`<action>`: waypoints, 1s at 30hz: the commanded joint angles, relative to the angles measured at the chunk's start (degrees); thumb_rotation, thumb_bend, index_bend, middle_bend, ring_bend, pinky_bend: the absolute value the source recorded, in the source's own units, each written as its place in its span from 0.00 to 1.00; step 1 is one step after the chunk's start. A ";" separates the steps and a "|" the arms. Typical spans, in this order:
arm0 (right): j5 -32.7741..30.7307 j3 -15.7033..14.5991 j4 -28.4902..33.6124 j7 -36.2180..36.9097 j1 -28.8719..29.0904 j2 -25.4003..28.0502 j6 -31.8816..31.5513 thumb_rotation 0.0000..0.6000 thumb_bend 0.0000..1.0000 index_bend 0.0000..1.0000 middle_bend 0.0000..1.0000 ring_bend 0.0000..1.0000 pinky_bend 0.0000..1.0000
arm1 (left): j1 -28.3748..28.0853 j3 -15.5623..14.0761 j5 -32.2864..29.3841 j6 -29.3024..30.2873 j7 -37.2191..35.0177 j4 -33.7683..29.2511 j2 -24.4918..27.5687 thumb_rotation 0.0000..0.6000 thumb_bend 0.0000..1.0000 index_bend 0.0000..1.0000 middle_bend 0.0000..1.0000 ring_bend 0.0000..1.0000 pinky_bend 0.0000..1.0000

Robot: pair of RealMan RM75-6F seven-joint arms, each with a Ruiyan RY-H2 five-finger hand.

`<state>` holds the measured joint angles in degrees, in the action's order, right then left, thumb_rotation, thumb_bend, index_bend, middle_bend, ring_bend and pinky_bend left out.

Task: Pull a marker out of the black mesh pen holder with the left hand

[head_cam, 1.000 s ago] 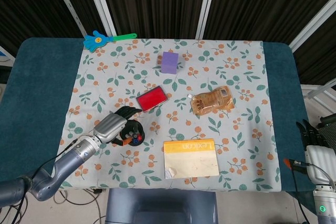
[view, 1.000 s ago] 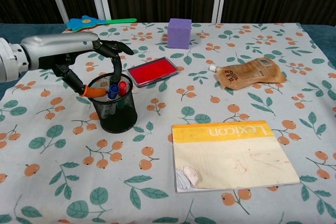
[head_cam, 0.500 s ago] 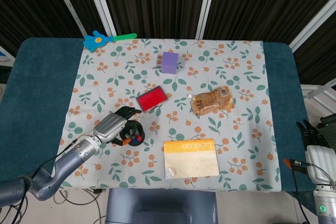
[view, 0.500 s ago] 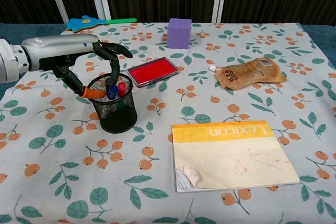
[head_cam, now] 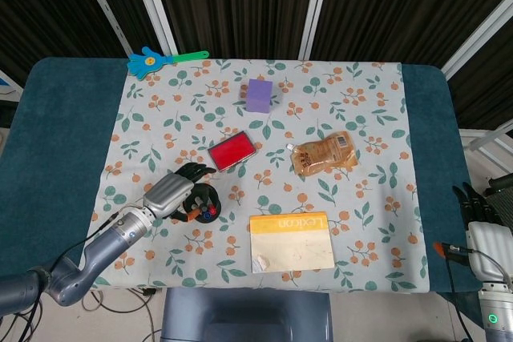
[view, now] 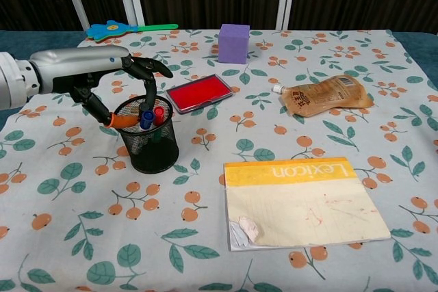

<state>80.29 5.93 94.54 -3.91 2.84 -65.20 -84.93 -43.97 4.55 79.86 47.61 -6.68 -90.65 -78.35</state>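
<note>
Two capped markers (view: 149, 117) stand upright, caps up, in the black mesh pen holder (view: 148, 143); left hand (view: 109, 73) hovers, thumb and a finger at the blue one.

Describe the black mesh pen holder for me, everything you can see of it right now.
The black mesh pen holder is a round cup of dark wire mesh, standing upright on the floral tablecloth near its left front. A blue-capped marker and a red-capped marker stick up inside. The left hand arches over its rim, dark fingers reaching down at the opening; whether they grip a marker cannot be told.
</note>
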 commanded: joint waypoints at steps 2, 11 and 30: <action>0.01 0.00 -0.03 0.03 -0.01 -0.01 -0.02 1.00 0.06 0.05 0.02 0.09 0.19 | 0.03 0.19 -0.21 0.20 -0.08 -0.30 0.32 1.00 0.40 0.53 0.09 0.00 0.00; 0.01 -0.01 -0.03 0.03 0.02 -0.02 0.04 1.00 0.06 0.05 0.02 0.09 0.19 | 1.09 1.17 1.31 3.28 -3.07 -3.27 3.89 1.00 0.40 0.53 0.09 0.00 0.00; 0.02 -0.09 0.17 -0.65 0.00 -0.16 -0.03 1.00 0.06 0.05 0.02 0.09 0.19 | 6.97 2.28 7.45 14.75 -15.76 -6.89 17.68 1.00 0.40 0.54 0.10 0.00 0.00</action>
<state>80.31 5.84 94.72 -4.57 2.85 -65.35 -84.97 -37.79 7.25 87.03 61.83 -20.94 -99.06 -60.99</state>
